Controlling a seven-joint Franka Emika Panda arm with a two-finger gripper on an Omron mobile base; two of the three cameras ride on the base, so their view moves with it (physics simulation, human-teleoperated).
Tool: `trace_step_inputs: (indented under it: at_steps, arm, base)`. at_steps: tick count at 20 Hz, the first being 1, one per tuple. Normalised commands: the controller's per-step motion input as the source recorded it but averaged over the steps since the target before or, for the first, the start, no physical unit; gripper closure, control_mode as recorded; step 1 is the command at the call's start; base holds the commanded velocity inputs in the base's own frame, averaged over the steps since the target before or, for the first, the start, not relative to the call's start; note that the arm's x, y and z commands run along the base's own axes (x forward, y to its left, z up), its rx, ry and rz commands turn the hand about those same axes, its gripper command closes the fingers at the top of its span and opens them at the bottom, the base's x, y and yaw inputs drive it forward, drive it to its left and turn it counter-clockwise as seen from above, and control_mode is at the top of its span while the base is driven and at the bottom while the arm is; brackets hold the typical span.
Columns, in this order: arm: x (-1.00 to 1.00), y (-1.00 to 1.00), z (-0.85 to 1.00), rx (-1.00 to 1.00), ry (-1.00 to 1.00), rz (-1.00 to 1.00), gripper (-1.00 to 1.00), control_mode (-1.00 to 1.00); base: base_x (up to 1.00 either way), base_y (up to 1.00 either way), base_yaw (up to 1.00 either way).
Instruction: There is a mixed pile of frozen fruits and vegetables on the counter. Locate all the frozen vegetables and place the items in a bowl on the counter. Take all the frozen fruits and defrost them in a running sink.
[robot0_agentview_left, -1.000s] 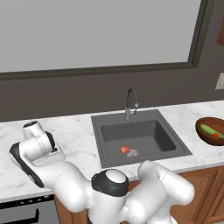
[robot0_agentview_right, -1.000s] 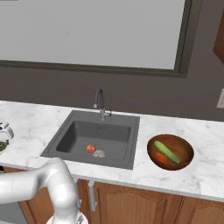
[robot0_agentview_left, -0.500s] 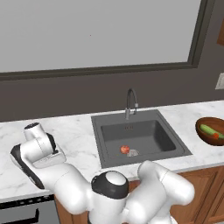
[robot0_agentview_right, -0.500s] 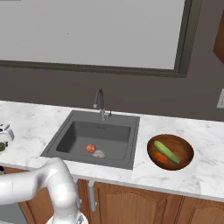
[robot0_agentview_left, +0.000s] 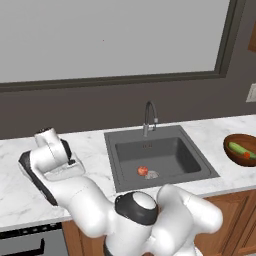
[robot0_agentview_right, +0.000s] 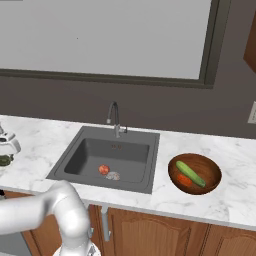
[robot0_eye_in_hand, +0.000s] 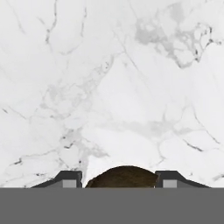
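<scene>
The gripper is seen in the hand view clamped on the dark green round fruit, which is wedged between both finger tips just above the white marble counter. The red apple is found in the sink beside the drain, while the cucumber and carrot are held in the bowl right of the basin

White marble counter with faint grey veins. Dark grey sink holds a red apple. Beside the sink, a reddish-brown bowl holds green cucumber and orange carrot.
</scene>
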Motion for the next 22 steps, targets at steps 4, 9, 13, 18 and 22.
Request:
trace_step_inputs:
  at_steps: [4,9,13,18,22]
  arm:
    - [0.03,-0.62,0.33,-0.02,-0.01,-0.04,1.00,-1.00]
    - [0.16,-0.74,0.25,-0.04,0.00,-0.05,1.00,-1.00]
    - [0.31,-0.63,0.20,-0.04,0.00,-0.01,1.00,-1.00]
    - [0.27,-0.73,0.09,-0.01,0.02,-0.05,1.00,-1.00]
    - [0.23,-0.89,0.01,0.00,0.02,-0.10,1.00,-1.00]
  base:
    - [0.00,0.00,0.00]
    - [0.00,0.00,0.00]
    - [0.00,0.00,0.00]
    - [0.00,0.00,0.00]
    - [0.00,0.00,0.00]
